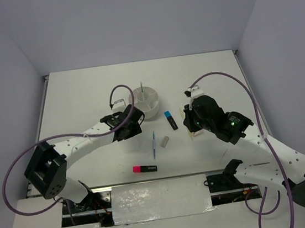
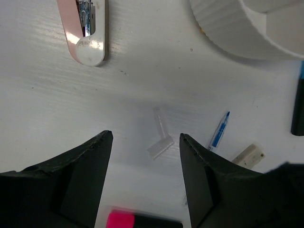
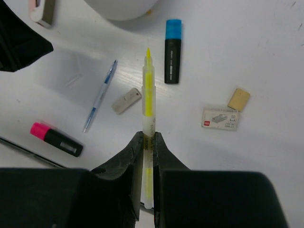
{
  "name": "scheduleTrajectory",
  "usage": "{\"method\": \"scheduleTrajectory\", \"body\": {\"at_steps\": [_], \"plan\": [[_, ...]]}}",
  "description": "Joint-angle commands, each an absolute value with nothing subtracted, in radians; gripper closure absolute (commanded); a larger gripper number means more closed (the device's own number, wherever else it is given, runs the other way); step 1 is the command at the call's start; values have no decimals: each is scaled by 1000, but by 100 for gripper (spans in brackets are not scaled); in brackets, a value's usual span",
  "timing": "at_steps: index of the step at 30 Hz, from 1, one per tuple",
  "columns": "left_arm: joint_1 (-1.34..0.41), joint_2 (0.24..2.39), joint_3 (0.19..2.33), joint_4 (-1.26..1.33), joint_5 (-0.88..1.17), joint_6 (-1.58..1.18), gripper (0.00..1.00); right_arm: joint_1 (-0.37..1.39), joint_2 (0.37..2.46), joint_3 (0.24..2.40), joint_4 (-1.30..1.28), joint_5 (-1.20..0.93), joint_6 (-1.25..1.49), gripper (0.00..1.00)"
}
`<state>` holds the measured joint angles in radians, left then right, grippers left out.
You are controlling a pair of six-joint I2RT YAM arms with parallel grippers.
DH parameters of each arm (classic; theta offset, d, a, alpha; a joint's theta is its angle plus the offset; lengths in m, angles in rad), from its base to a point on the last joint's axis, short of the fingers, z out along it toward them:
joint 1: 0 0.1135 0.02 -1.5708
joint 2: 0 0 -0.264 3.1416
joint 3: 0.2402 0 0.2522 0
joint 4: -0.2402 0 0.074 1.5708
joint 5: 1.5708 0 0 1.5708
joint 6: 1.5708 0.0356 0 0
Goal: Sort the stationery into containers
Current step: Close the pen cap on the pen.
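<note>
My right gripper (image 3: 148,140) is shut on a yellow stick (image 3: 148,92) and holds it above the table, right of centre in the top view (image 1: 191,121). Below it lie a blue-and-black highlighter (image 3: 172,50), a thin blue pen (image 3: 100,95), a grey eraser (image 3: 126,100), a pink-and-black highlighter (image 3: 56,138), a tan eraser (image 3: 239,99) and a small white box (image 3: 221,118). The round white cup (image 1: 145,101) stands at the back centre. My left gripper (image 2: 146,137) is open and empty, just left of the cup (image 2: 237,33), above a clear plastic piece (image 2: 160,145).
A pink-and-white stapler-like item (image 2: 88,28) lies left of the cup. A thin stick stands upright in the cup (image 1: 141,87). Both arms' purple cables arch over the table. The pink highlighter (image 1: 145,169) lies near the front edge.
</note>
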<state>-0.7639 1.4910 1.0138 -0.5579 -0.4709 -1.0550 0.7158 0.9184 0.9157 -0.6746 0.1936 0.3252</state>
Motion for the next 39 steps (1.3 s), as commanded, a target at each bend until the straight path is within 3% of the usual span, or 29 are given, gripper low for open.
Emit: {"method": "scheduleTrajectory", "body": {"at_steps": [1, 13, 16, 39], "plan": [[-778, 1532, 1080, -590, -529, -1167, 29, 723, 896, 908, -673, 190, 328, 97], [-798, 1681, 1166, -672, -528, -1273, 35, 723, 850, 864, -638, 141, 316, 97], [-798, 1712, 1170, -669, -522, -1285, 42, 723, 836, 854, -634, 129, 313, 97], [-811, 1804, 1184, -646, -492, -1299, 47, 721, 821, 824, -614, 101, 296, 97]]}}
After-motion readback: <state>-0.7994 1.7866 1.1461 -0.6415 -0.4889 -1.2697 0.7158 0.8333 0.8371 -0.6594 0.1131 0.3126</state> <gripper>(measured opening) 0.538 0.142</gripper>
